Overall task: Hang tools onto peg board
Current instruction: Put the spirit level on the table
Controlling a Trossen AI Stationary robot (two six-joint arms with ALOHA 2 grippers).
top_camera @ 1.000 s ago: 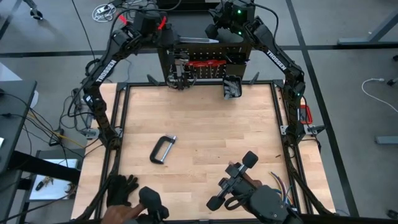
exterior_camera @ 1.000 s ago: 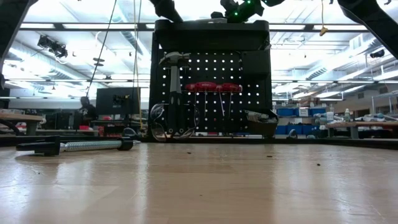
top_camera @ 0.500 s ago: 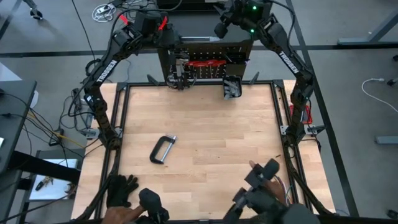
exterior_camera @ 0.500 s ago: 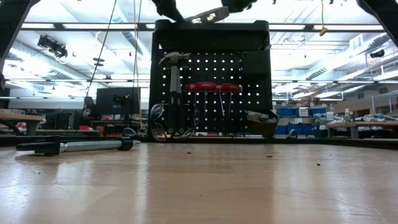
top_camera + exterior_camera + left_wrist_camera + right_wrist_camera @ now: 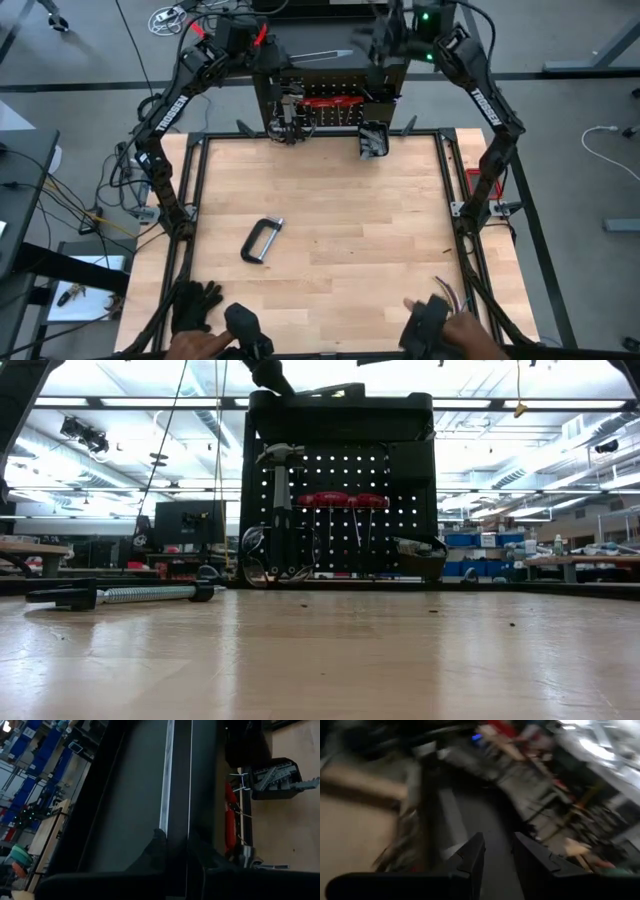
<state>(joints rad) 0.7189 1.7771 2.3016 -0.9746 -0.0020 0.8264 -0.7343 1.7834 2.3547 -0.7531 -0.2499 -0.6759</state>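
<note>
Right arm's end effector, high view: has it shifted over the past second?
Yes. The right end effector has shifted to the right above the black cart top, and now holds nothing.

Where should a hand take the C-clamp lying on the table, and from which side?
Grip the C-clamp across its straight back, coming straight down from above: it lies flat on the table with open wood all round, and the back looks like the easiest part to pinch.
</note>
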